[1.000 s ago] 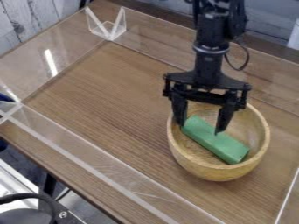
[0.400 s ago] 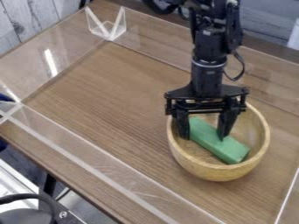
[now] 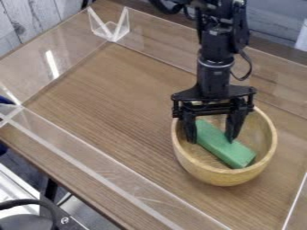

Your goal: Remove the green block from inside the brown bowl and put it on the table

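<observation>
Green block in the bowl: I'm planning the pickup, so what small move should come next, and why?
Probably close the gripper on the green block. Its open fingers already reach down inside the brown bowl, apparently on either side of the block's upper end, and the block lies unheld.

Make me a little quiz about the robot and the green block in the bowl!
1. True or false: the green block lies inside the brown bowl.
2. The end effector is: A) shut on the block, B) open with fingers either side of the block, C) far off over the bare table.
3. Fill in: the end effector points straight ____.

Key: 1 true; 2 B; 3 down.
</observation>
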